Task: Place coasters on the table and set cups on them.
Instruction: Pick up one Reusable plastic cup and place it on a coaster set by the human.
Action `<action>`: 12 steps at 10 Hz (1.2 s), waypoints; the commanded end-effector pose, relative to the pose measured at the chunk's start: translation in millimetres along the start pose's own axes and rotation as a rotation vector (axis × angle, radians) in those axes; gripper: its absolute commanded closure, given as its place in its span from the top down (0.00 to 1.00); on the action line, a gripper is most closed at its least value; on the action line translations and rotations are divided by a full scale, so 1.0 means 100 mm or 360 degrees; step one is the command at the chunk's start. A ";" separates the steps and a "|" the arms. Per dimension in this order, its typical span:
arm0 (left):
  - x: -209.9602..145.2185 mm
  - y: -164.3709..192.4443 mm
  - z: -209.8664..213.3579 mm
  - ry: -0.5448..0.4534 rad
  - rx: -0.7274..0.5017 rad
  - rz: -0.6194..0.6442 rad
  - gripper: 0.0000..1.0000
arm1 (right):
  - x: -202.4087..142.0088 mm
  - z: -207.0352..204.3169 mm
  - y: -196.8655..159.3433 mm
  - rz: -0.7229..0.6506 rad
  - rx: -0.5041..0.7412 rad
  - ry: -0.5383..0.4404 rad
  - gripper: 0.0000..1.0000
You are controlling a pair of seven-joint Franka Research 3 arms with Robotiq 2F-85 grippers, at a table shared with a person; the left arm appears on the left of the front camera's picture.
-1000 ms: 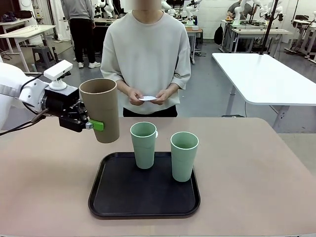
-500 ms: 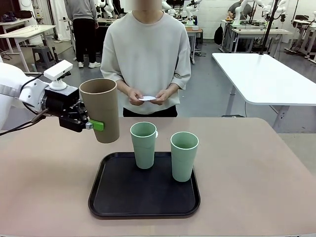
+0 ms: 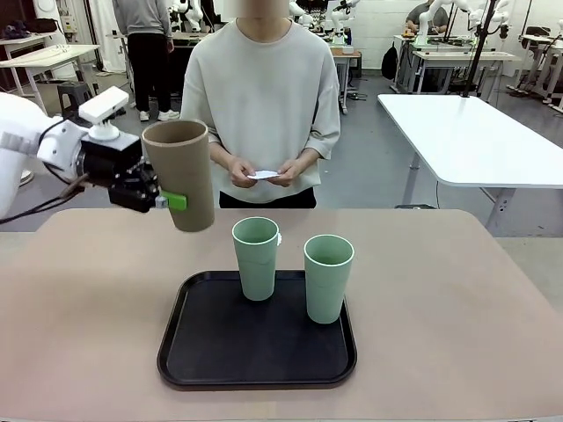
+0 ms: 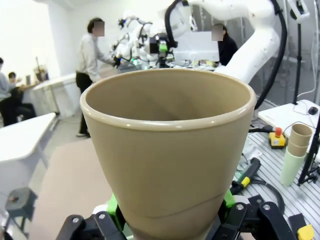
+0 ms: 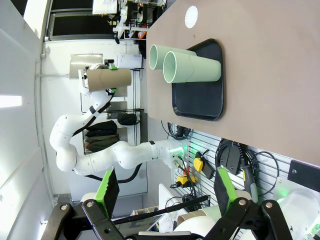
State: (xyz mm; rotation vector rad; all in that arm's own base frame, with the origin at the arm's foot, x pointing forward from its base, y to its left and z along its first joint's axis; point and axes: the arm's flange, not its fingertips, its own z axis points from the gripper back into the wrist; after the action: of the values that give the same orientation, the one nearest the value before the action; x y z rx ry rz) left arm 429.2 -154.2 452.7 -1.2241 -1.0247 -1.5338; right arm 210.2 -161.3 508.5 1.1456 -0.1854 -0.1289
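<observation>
**Brown cup held in the air at the left, two green cups on the tray**

Nearest, the right pincer [image 5: 165, 192] stands spread wide. Its green pads are well apart and there is nothing between them.

On the wide tan-beige matte desk [image 3: 457, 308], a black rounded tray [image 3: 173, 352] lies toward 6 o'clock of the middle. Two tall tapered matte pale green cups [image 3: 256, 259] stand upright on it, mouths up. One is at the tray's 12 o'clock near its far edge. The other green cup [image 3: 327, 279] is at about 2 o'clock, near the first but not touching it.

The left arm reaches in from 9 o'clock. The left pincer [image 3: 176, 200] is clamped tight on the lower wall of a tall tapered matte brown cup [image 3: 179, 167], with a green pad pressed to either side near the base. This cup hangs at the tray's 10 o'clock, clear above the desk. Its mouth is up and it leans a little, with the base tipped toward the tray. In the left wrist view its inside is empty.

Past the tray's far edge, at 12 o'clock, a small round white scalloped coaster [image 5: 191, 16] lies flat on the desk. It is apart from the tray and bears nothing.

Farthest, at the desk's 12 o'clock, a person stands at the far side. The person's hands [image 3: 239, 170] are together in front of the body, holding a second white coaster [image 3: 262, 175] by the fingertips.
</observation>
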 end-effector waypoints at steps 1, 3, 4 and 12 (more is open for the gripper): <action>0.14 0.41 0.15 -0.0078 0.0052 0.0007 0.84 | 0.02 0.00 0.01 0.0004 0.0038 -0.0007 1.00; 0.20 0.78 0.22 -0.0071 0.0158 -0.0001 0.84 | 0.02 0.00 0.01 0.0004 0.0038 -0.0007 1.00; 0.18 0.97 0.23 -0.0059 0.0192 -0.0012 0.84 | 0.02 0.00 0.01 0.0004 0.0038 -0.0007 1.00; -0.40 1.91 -0.24 -0.0058 0.0260 0.0110 0.84 | 0.02 0.00 0.01 0.0004 0.0038 -0.0007 1.00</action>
State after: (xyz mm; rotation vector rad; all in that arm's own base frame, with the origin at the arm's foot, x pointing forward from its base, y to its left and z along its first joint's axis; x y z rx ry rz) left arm 599.7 -213.7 419.4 -1.1323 -1.0902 -1.4034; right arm 210.1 -161.3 508.6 1.1456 -0.1852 -0.1288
